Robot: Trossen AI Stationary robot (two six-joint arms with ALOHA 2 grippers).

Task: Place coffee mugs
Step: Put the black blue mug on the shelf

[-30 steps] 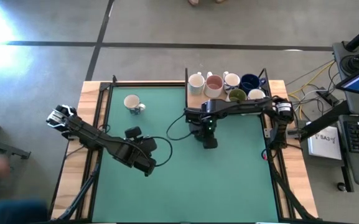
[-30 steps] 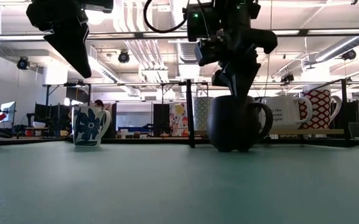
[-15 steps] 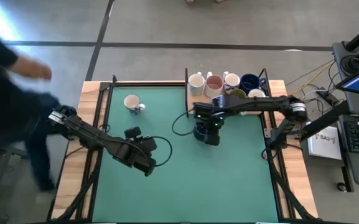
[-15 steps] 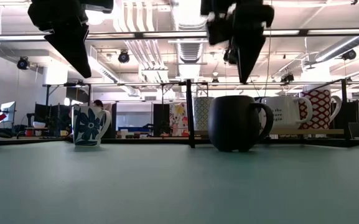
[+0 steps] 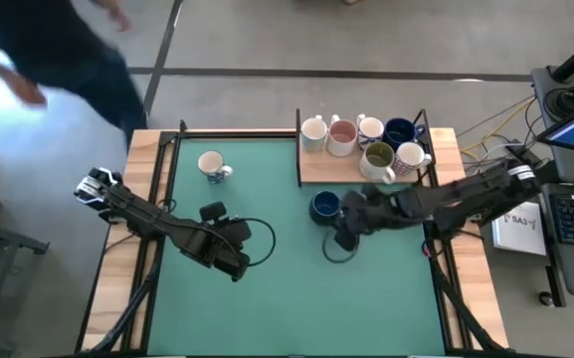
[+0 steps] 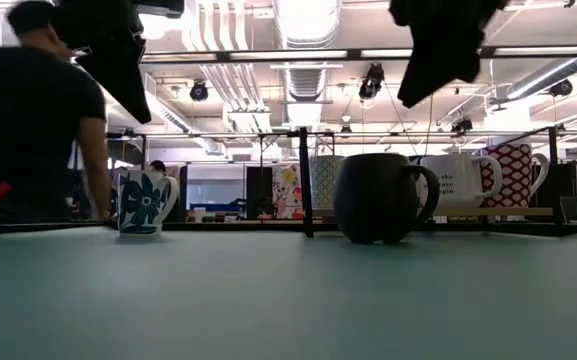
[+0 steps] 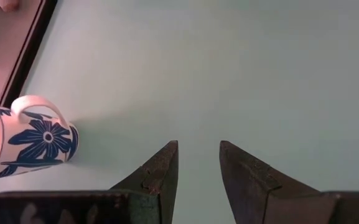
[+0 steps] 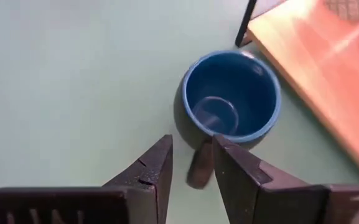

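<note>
A dark blue mug [image 5: 324, 206] stands upright on its base on the green mat [image 5: 267, 308], just in front of the wooden tray [image 5: 316, 171]. It also shows in the low view [image 6: 373, 197] and the right wrist view [image 8: 232, 93]. My right gripper [image 8: 191, 155] is open and empty, raised above the mug on its near-right side [image 5: 346, 232]; the mug's handle [image 8: 199, 167] points toward it. A white mug with a blue flower [image 5: 212, 166] stands at the far left. My left gripper [image 7: 198, 162] is open and empty, high over the mat's left middle [image 5: 213, 212].
The wooden tray at the far right holds several mugs: white [image 5: 313, 132], pink [image 5: 342, 136], dark blue [image 5: 399, 131], olive-green [image 5: 378, 156], dotted [image 5: 411, 156]. A person [image 5: 68, 40] moves beyond the table's far left corner. A black post [image 6: 305, 180] stands by the tray.
My right gripper has let go of the dark blue mug, risen from its rim and drawn back toward the table's right edge. The mug stays upright on the mat. A person has walked along the table's left side toward the far edge.
</note>
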